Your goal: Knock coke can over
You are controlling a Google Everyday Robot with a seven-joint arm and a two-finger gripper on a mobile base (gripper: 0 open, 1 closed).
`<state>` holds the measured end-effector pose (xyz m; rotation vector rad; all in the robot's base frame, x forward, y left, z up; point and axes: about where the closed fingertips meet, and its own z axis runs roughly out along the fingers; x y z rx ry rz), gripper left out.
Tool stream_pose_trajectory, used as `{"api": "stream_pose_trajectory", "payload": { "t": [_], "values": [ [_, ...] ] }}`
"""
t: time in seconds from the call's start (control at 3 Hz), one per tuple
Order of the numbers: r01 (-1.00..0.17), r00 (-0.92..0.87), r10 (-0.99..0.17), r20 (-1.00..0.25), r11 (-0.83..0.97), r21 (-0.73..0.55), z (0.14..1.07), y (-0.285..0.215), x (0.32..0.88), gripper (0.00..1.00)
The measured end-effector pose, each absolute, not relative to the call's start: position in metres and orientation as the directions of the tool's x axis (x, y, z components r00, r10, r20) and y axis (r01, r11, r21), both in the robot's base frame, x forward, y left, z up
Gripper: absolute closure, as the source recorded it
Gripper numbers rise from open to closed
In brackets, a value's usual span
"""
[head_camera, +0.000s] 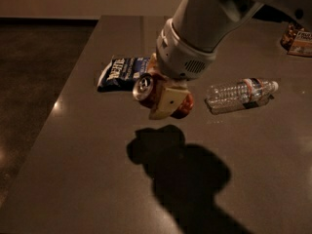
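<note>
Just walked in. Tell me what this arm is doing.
The robot's arm reaches down over the table, and its claw is closed around the coke can. The can is tipped over sideways, silver top facing left, and seems to be held well above the surface. A blue chip bag lies behind it, and a water bottle lies on its side to the right.

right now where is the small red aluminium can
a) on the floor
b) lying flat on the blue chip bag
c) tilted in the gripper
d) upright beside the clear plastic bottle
c: the gripper, between the blue chip bag and the clear plastic bottle, is closed on the small red aluminium can, whose silver top faces sideways.
</note>
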<state>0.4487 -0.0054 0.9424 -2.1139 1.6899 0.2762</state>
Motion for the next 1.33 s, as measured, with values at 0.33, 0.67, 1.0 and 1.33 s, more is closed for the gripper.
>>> {"api": "stream_pose_trajectory", "payload": {
  "t": [0.33,0.67,1.0,1.33],
  "values": [
    [-0.936,0.319,-0.925,-0.207,-0.273,-0.220,0.923,-0.060,0.453,1.00],
    [-0.924,0.352,-0.925,-0.144,-0.319,-0.209,0.914,-0.079,0.452,1.00],
    [-0.902,0.416,-0.904,-0.102,-0.396,-0.170,0.896,-0.092,0.440,0.82],
    [-0.877,0.473,-0.877,-0.080,-0.461,-0.133,0.881,-0.097,0.428,0.59]
  ]
}}
